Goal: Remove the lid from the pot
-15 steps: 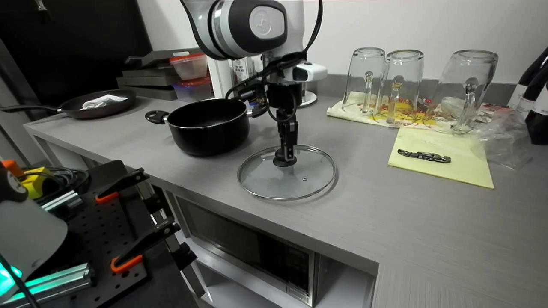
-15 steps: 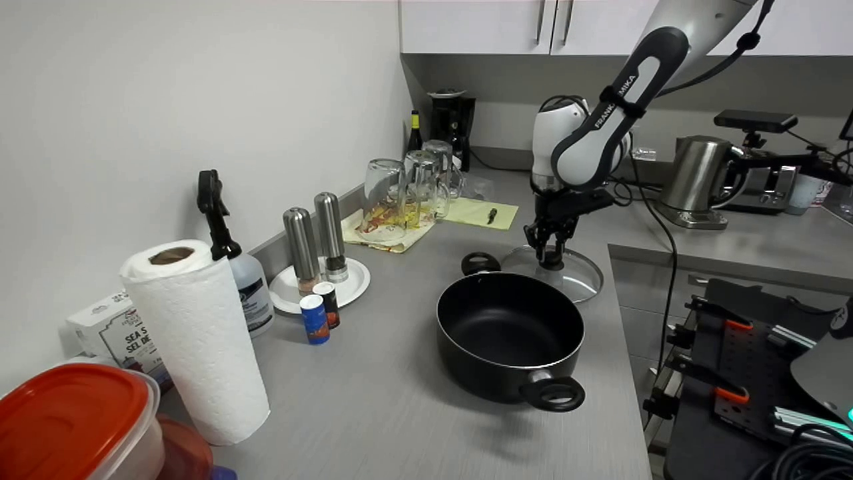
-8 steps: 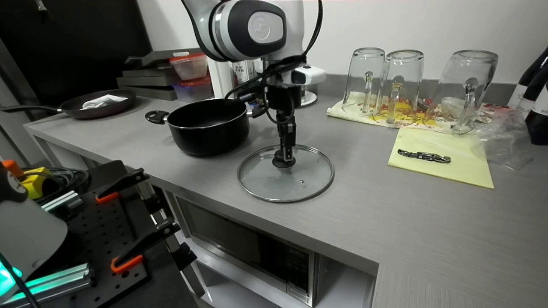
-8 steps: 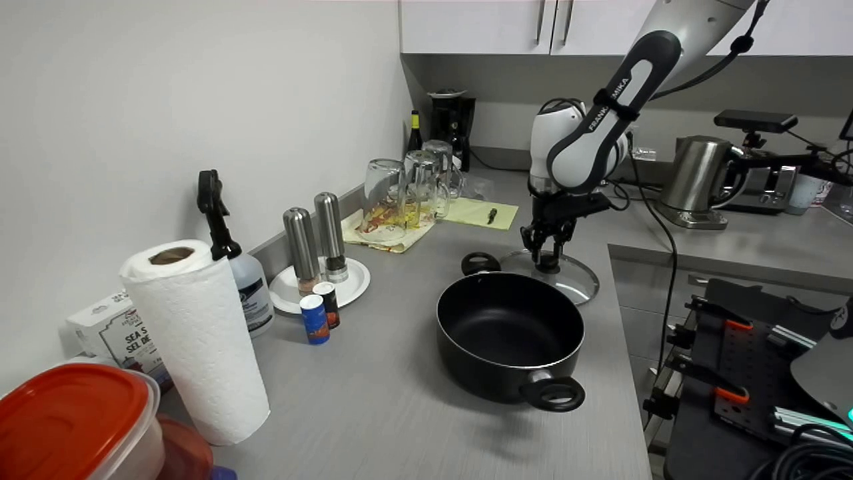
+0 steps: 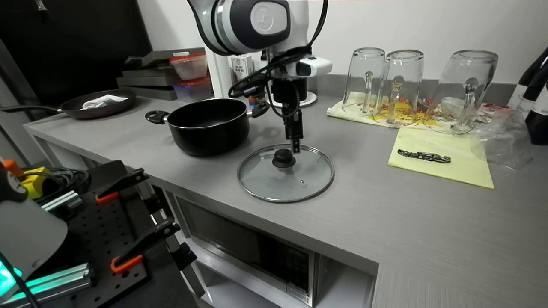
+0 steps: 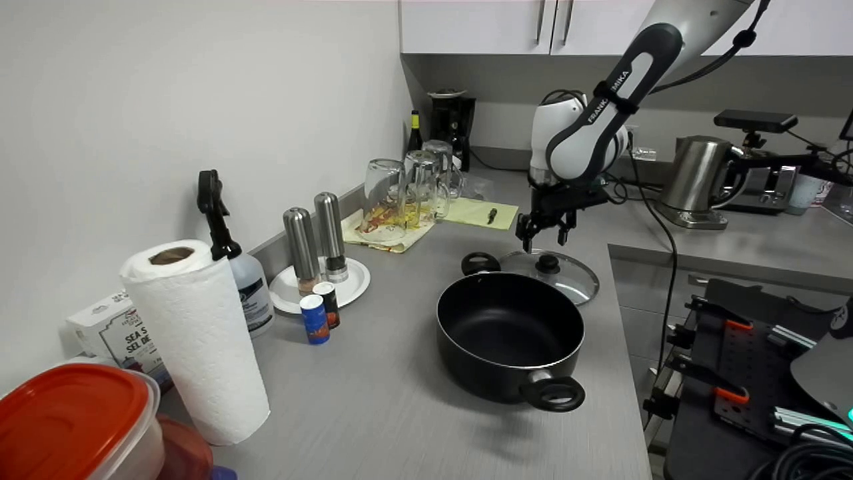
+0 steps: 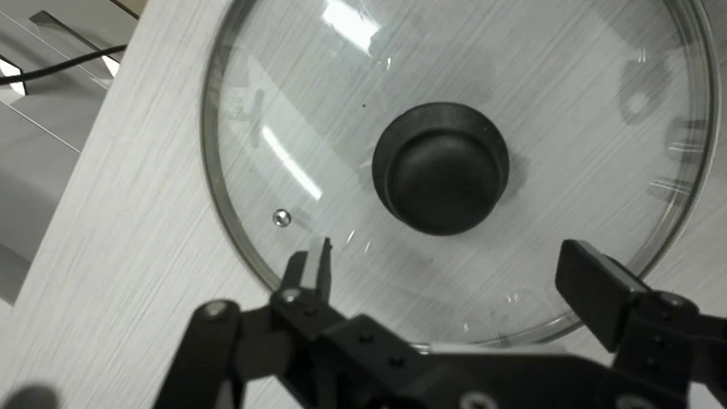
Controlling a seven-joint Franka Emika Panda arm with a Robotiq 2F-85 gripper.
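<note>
Flat on the grey counter beside the pot lies the glass lid [image 5: 265,182], with its metal rim and black knob [image 5: 283,158]. The black pot [image 5: 205,139] stands uncovered with nothing visible inside it, as an exterior view of its wall [image 6: 466,363] and interior shows. My gripper [image 6: 545,244] hovers just above the lid, its fingers spread wide and apart from the knob. In the wrist view the gripper [image 7: 447,244] has nothing between its fingertips, and the whole knob [image 7: 443,182] is visible beyond them.
Upside-down glass mugs [image 5: 396,85] stand on a cloth at the wall, near a yellow sheet [image 5: 445,171] with a small dark object. Paper towel [image 6: 200,347], two grinders on a white plate [image 6: 356,280] and shakers line the wall. The counter's front edge runs close to the lid.
The lid has settled flat on the counter, shifting slightly. My gripper, which was shut on the knob, has opened and risen off it.
</note>
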